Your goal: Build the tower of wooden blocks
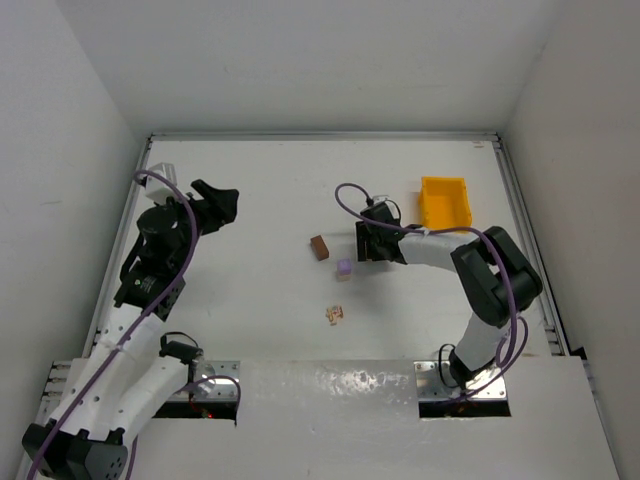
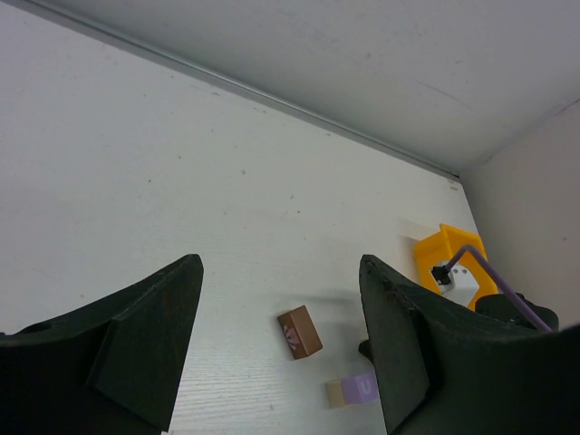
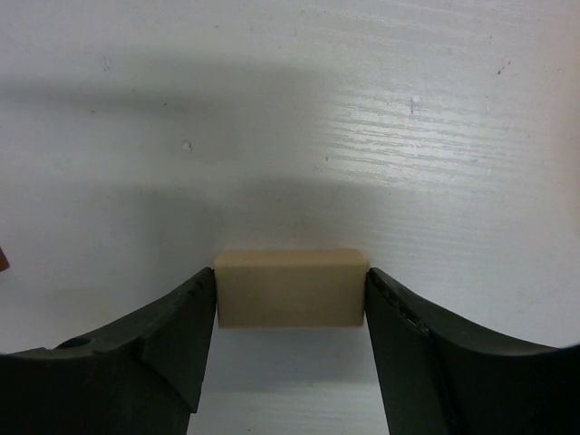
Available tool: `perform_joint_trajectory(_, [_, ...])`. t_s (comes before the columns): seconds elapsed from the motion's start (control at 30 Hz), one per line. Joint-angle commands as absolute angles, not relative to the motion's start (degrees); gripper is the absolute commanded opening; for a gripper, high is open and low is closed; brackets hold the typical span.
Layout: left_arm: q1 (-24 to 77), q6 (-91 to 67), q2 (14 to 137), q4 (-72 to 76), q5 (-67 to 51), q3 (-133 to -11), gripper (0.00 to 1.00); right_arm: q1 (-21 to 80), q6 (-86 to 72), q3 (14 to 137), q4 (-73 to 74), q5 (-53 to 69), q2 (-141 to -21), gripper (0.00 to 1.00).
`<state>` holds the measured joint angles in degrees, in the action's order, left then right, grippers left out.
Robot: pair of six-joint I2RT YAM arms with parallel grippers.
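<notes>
So — right gripper (image 1: 362, 244) pinches tan block (image 3: 290, 288) by its ends, near table (image 1: 260, 300) centre; left gripper (image 2: 281, 272) wide, empty. We'd call it light, stiff, slick wood — hold flat faces squarely. Purple block already stacked on another tan one.

On the table (image 1: 250, 300) we find four blocks, two of them stacked. The far block (image 1: 320, 247) is left of the middle block (image 1: 344, 269), which sits between the fingers of the right gripper (image 3: 290, 272). The stacked pair (image 1: 335, 315) lies closer to the arm bases. The bin (image 1: 445, 200) stands behind and right of all four.
</notes>
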<state>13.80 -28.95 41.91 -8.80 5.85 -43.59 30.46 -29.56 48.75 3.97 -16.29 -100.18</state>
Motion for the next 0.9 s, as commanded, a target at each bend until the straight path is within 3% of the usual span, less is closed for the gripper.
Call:
perform_joint_trajectory(0.0, [13.36,-28.74,42.01,-6.24,4.84,-43.68,0.67,30.15,-29.36,50.71,2.98,-17.49,-100.55,0.64])
perform_joint_trajectory(0.07, [13.36,-28.74,41.84,-6.24,4.66,-43.77,0.67,30.15,-29.01,50.80,3.77,-18.71,-99.76,0.55])
perform_joint_trajectory(0.3, [13.36,-29.27,39.99,-5.98,3.52,-43.68,0.67,30.85,-26.99,51.15,9.04,-20.83,-88.35,0.55])
perform_joint_trajectory(0.53, [13.80,-29.44,36.13,-5.36,2.37,-43.51,0.67,39.97,-28.55,54.05,17.21,-23.73,-79.11,0.56])
perform_joint_trajectory(0.87, [18.28,-27.78,31.47,-6.59,5.89,-44.12,0.67,48.42,-34.27,57.56,19.95,-25.23,-82.52,0.56])
